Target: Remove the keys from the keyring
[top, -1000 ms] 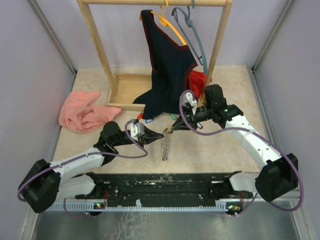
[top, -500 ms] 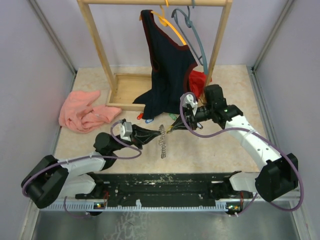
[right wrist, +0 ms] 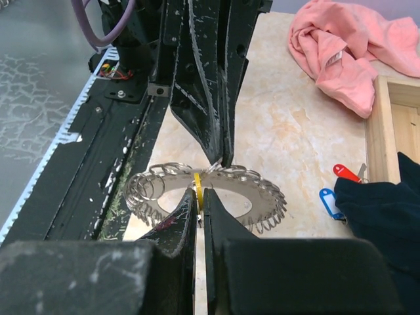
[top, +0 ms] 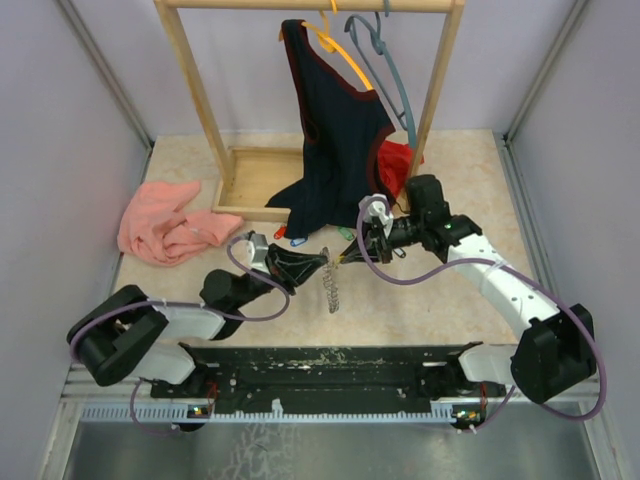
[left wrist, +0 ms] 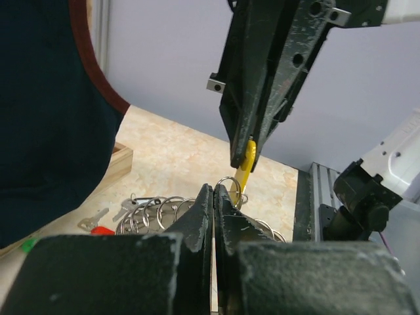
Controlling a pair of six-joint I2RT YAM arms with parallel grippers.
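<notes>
Between the two arms, held well above the marbled beige surface [top: 440, 300], the keyring [right wrist: 252, 202] hangs on edge. It is a broad, flat, dull-grey hoop with small wire loops all round its rim, which gives it a bristly, beaded outline. The left tool [left wrist: 213, 191] comes in from the left with its fingers pressed together, nipping one of those rim loops. The right tool [right wrist: 201, 197] meets it from the right, also pressed together, pinching a slim yellow plastic tag [left wrist: 244, 169] that hangs from the same stretch of rim.

Two keys with glossy tags, one red [right wrist: 345, 172] and one blue [right wrist: 327, 197], lie loose on the surface near the hem of a dark garment [top: 330, 130], well apart from the ring. So some keys look to be off already, and the yellow one seems to be the one being worked on now.

The next move probably calls for the left tool to hold the ring steady. The right tool would then draw the tag and its tiny key along and out of the springy wire loop. That needs a small, careful pull, because thin wire and smooth plastic could slip from either pinch.

A crumpled pink cloth [top: 165, 225] lies at the far left, beside a pale wooden rack [top: 195, 90].
</notes>
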